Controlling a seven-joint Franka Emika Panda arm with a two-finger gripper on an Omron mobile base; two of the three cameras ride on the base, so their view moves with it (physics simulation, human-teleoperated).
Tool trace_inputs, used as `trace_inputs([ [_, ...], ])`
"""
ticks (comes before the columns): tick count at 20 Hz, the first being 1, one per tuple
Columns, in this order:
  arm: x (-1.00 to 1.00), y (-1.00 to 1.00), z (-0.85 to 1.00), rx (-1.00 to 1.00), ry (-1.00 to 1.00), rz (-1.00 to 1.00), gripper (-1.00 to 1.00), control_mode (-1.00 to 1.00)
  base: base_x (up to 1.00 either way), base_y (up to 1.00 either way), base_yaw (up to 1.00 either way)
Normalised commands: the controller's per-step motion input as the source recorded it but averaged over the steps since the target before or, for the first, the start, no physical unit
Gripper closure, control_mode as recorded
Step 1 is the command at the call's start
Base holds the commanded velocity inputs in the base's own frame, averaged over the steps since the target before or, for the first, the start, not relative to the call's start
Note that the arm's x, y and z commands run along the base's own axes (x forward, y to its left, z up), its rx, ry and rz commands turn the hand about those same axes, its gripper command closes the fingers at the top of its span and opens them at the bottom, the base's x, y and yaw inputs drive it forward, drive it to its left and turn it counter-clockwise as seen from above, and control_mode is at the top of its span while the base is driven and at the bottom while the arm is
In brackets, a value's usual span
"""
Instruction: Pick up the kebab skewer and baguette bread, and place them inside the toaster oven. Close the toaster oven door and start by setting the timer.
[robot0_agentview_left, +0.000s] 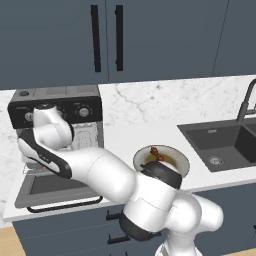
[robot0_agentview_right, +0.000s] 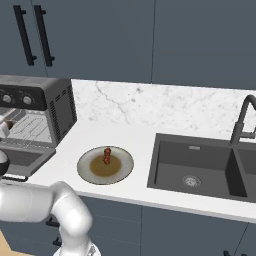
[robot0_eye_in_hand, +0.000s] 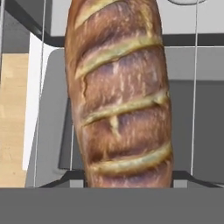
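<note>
The toaster oven (robot0_agentview_left: 57, 107) stands at the left end of the counter (robot0_agentview_right: 140, 132) with the toaster oven door (robot0_agentview_left: 55, 190) folded down flat toward the counter's front edge, and the white arm reaches into its open mouth. In the hand view the baguette bread (robot0_eye_in_hand: 120, 94) runs lengthwise up from the bottom edge above thin rack wires, but whether the end effector is clenched on it cannot be told. The kebab skewer (robot0_agentview_right: 107, 155) lies on the round plate (robot0_agentview_right: 86, 171) between oven and sink (robot0_agentview_right: 195, 167), near the front edge with bare counter around it.
</note>
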Motion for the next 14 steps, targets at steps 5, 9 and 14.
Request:
trace_inputs([
  [5,-0.08,-0.1,0.01,0.0,0.01,0.0,-1.0,-1.0,0.0,0.0,0.0],
  [9,-0.11,-0.07,0.13,0.0,0.0,0.0,-1.0,-1.0,0.0,0.0,0.0],
  [14,-0.11,-0.21,0.52,0.0,-0.02,0.0,-1.0,-1.0,0.0,0.0,0.0],
])
